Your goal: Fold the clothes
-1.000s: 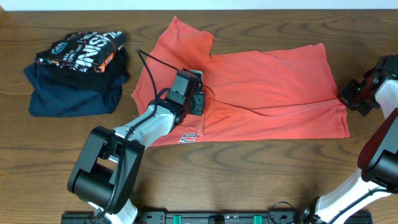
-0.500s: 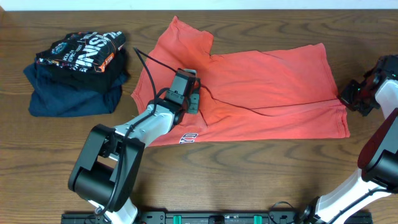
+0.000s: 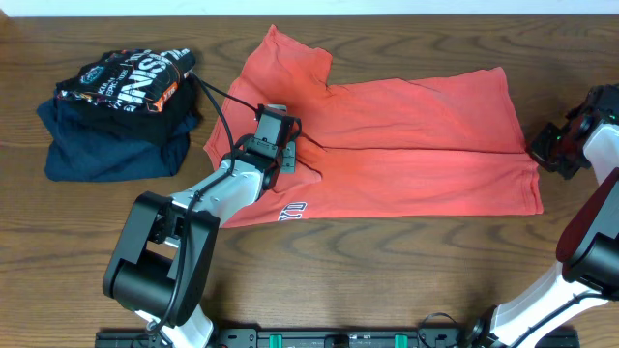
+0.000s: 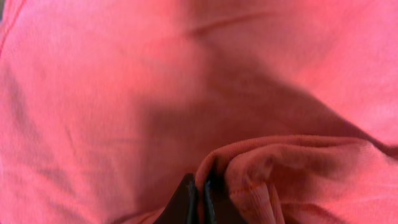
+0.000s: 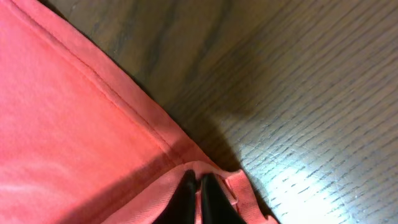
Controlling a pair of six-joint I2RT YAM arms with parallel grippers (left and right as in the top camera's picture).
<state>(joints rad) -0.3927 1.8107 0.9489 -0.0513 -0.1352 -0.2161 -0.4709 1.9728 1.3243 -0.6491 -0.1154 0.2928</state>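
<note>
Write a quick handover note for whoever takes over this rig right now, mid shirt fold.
Left tool: shut, pinching a bunch of the coral-red T-shirt near its sleeve end.
Right tool: shut on the T-shirt's hem at the opposite edge.
T-shirt: spread across the table, lettering peeking out at the near edge.
Done: it looks folded over once lengthwise; both grips are set.
Left: the remaining folds. It is not yet compact like the black shirt on the navy garment.
</note>
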